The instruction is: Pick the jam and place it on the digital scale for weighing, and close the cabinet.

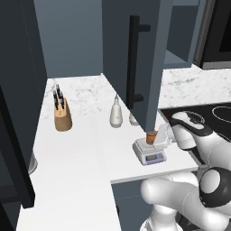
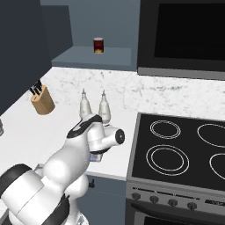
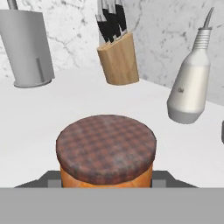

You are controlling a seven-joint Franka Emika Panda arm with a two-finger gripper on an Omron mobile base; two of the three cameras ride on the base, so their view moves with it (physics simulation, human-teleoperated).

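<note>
Gripper (image 1: 159, 139) clenched on jam (image 1: 151, 136) atop digital scale (image 1: 149, 153) (near counter edge).

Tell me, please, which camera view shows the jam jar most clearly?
The hand view: the jam sits close and central there, its brown checked lid and orange body plain, held in the shut gripper. In the left base view it is a small jar on the digital scale. In the right base view the arm hides it.

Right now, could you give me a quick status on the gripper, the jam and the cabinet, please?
Gripper shut on the jam, jar over the digital scale. Cabinet door standing open. White bottle behind the scale, clear of it.
</note>
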